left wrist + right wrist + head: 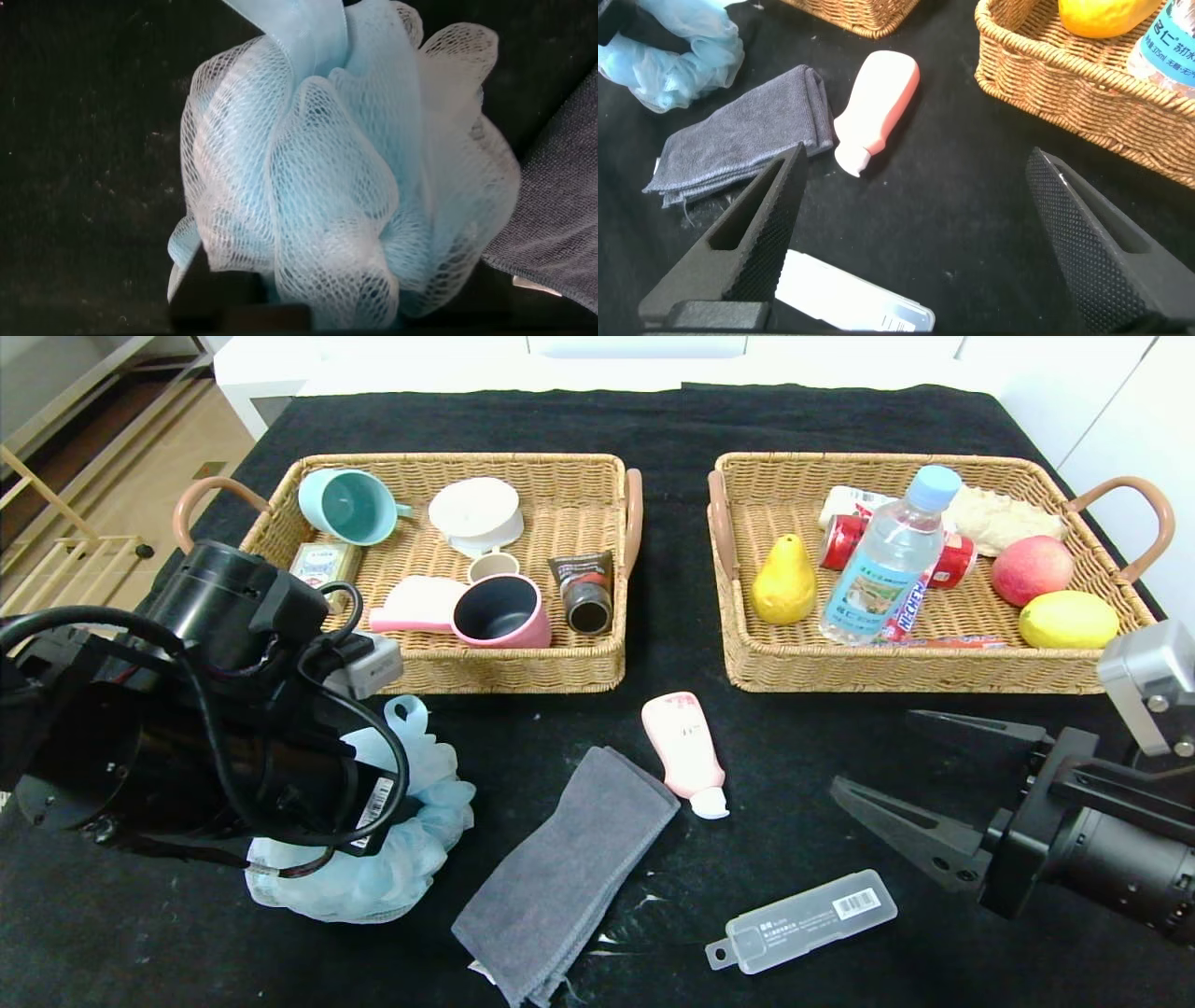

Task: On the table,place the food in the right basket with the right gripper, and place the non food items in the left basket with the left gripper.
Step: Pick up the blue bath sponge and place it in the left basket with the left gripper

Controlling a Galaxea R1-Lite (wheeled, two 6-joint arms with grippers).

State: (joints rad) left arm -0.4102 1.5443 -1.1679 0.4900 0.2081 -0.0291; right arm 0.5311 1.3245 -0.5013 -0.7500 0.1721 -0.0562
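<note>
Two baskets (439,677) (915,672), three cups (350,504), one towel (569,873), one pouf (411,821).

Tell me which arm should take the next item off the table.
Left. The left gripper is already down on the blue bath pouf, a non-food item bound for the left basket. The right gripper hangs open, and no food remains on the table.

- Table (840,420): black cloth, faint white scuffs.
- Both baskets, left (523,677) and right (934,677): tan wicker, pinkish-brown handles.
- Bath pouf (420,831): pale blue mesh.
- Towel (560,877): plain grey.
- Squeeze tube (683,747): pink, white cap.
- Plastic case (803,919): translucent, with a black-and-white barcode.
- Pear (784,583): yellow.
- Water bottle (887,565): clear, pale blue cap, blue-green label.
- Cups: one teal (347,506), one pink with dark inside (504,611).
- Apple (1032,569): red; lemon (1069,619): yellow.
- Right gripper (901,761): black.
</note>
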